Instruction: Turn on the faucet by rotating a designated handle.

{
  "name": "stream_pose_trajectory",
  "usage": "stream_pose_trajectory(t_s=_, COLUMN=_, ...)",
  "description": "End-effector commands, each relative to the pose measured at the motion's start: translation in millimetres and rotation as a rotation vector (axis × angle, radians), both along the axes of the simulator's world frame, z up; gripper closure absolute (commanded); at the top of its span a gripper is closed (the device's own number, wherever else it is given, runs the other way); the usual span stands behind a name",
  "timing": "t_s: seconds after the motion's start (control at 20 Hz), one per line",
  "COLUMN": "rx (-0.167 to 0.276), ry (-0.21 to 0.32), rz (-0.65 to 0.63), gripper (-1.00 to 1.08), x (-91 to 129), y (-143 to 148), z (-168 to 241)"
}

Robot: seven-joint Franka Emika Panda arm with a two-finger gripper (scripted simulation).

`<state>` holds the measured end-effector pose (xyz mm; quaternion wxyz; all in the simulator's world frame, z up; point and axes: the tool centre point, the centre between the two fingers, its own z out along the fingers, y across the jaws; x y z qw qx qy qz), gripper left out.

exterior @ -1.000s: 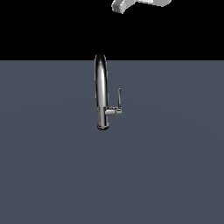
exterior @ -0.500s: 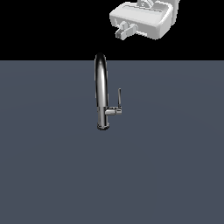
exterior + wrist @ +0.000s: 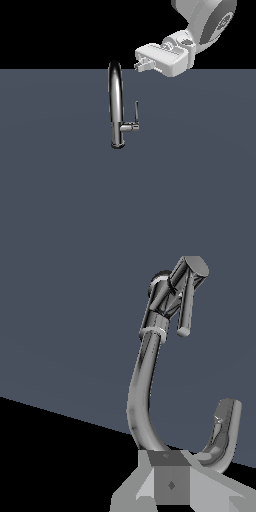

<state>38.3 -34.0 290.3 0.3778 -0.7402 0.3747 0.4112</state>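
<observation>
The faucet (image 3: 116,105) is standing upright on the dark grey surface (image 3: 200,190), a little toward the exterior view's left of centre, its arched spout rising to the top of the arc and its small round base sitting flat. A short chrome stub (image 3: 129,128) is projecting from the lower body toward the exterior view's right. The handle (image 3: 136,111), a thin dark rod, is pointing straight up from the end of that stub, running parallel to the faucet column and just beside it, not touching it.

The gripper (image 3: 141,64) is hanging above and to the exterior view's right of the spout's arch, near it but apart, with the white hand body and arm trailing off toward the upper right corner. It is holding nothing and is well clear of the handle. The fingertips are appearing close together in the exterior view, but the gap is too small to read; whether the jaws are parted or closed cannot be told.

In the wrist view, the faucet (image 3: 145,381) and handle (image 3: 187,308) are both lying ahead of the gripper (image 3: 171,483).
</observation>
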Motion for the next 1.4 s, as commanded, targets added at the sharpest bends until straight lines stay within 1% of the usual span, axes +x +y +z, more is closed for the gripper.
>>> stream_pose_trajectory(t_s=0.0, rx=0.053, ry=0.055, rz=-0.050, gripper=1.08, x=9, y=-1, z=-20)
stream_pose_trajectory(t_s=0.35, rx=0.189, ry=0.200, rz=-0.183, gripper=1.08, x=27, y=-1, z=-74)
stream_pose_trajectory(t_s=0.55, rx=0.248, ry=0.264, rz=-0.242, gripper=1.08, x=32, y=2, z=-99)
stream_pose_trajectory(t_s=0.7, rx=0.282, ry=0.300, rz=-0.275, gripper=1.08, x=34, y=4, z=-114)
stream_pose_trajectory(t_s=0.95, rx=0.313, ry=0.333, rz=-0.305, gripper=1.08, x=36, y=7, z=-127)
stream_pose_trajectory(t_s=1.35, rx=0.317, ry=0.337, rz=-0.309, gripper=1.08, x=34, y=8, z=-128)
